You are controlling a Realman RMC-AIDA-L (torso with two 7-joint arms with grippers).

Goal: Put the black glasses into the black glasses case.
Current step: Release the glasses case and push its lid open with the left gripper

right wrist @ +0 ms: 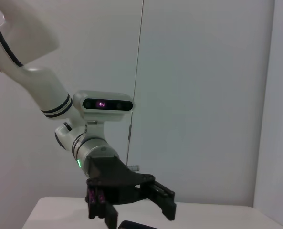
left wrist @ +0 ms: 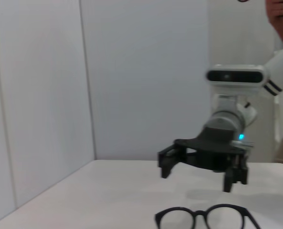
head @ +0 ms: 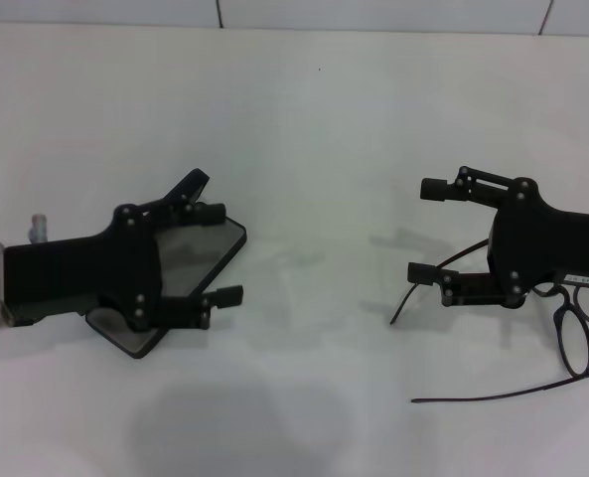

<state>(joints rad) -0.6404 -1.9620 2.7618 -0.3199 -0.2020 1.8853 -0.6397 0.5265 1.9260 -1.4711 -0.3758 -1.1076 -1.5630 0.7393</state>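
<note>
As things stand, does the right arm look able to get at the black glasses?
Probably yes. The right gripper hangs right over the black glasses, jaws open, and nothing lies between them. The left gripper is away over the black glasses case, so it does not block the way.

Count, head view: one pair of glasses (head: 572,333) lying on the bench (head: 324,129). One case (head: 200,248) lying there too. Two tools showing: left tool (head: 220,253) and right tool (head: 428,231), one on each arm. One bench carrying it all. Nothing else countable is showing on the bench.
</note>
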